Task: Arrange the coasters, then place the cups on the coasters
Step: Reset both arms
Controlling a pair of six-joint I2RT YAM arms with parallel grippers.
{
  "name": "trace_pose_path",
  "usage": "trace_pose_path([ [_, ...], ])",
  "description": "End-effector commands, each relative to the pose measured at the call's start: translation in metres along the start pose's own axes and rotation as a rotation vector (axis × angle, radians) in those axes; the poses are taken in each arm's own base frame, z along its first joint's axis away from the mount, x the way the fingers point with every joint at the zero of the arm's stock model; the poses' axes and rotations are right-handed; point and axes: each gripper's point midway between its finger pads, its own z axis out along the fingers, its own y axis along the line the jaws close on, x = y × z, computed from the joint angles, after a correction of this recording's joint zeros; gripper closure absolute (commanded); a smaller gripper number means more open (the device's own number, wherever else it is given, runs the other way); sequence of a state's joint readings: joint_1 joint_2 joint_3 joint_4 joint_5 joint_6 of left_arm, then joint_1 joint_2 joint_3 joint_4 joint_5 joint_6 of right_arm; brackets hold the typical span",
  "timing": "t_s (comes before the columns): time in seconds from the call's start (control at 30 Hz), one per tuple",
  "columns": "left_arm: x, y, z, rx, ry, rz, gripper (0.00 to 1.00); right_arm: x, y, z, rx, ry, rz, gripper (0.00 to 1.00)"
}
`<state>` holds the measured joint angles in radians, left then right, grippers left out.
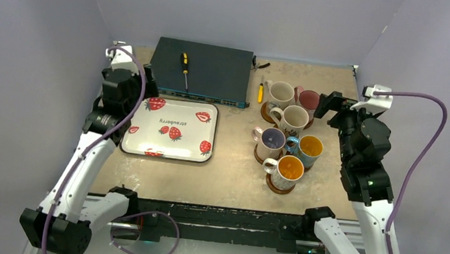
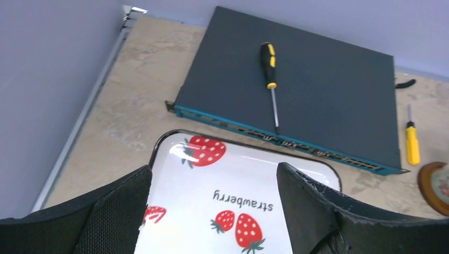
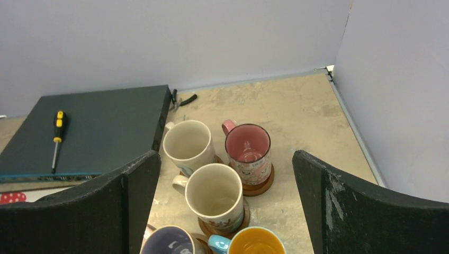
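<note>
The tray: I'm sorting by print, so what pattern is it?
The tray is white with red strawberries, clearest from the left wrist.

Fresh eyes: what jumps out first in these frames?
The six mugs stand out first, clustered right of centre on dark coasters. To their left lies a white strawberry-print tray. Behind the tray, against the back wall, sits a dark flat box with a yellow-and-black screwdriver on top.

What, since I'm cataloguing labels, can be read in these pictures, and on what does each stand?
"strawberry": on the white tray, upside down from the cameras.
Prints on the pink-lined mug and the nearer cream mug: too blurred to read.
Dark box: no legible marking.
</note>
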<state>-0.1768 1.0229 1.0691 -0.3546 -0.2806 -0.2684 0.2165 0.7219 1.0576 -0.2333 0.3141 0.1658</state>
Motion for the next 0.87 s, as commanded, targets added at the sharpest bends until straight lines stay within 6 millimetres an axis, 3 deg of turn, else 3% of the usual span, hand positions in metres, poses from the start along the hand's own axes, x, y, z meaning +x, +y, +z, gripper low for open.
trace_pose_path([
  [0.0, -0.007, 0.032, -0.014, -0.133, -0.132, -0.003, 0.15, -0.007, 0.006, -0.002, -0.050, -0.068, -0.037, 0.02],
  [0.1, -0.005, 0.043, -0.027, -0.157, -0.203, -0.019, 0.12, -0.011, 0.004, -0.007, -0.058, -0.118, -0.038, 0.02],
  [0.27, -0.006, 0.043, -0.038, -0.128, -0.259, -0.033, 0.09, -0.012, 0.003, -0.020, -0.079, -0.196, -0.023, 0.02],
  [0.4, -0.004, 0.041, -0.039, -0.114, -0.257, -0.035, 0.07, -0.019, 0.002, -0.027, -0.087, -0.240, -0.010, 0.02],
  [0.83, -0.001, 0.036, -0.041, -0.070, -0.258, -0.021, 0.05, -0.015, 0.004, -0.023, -0.090, -0.222, -0.019, 0.02],
])
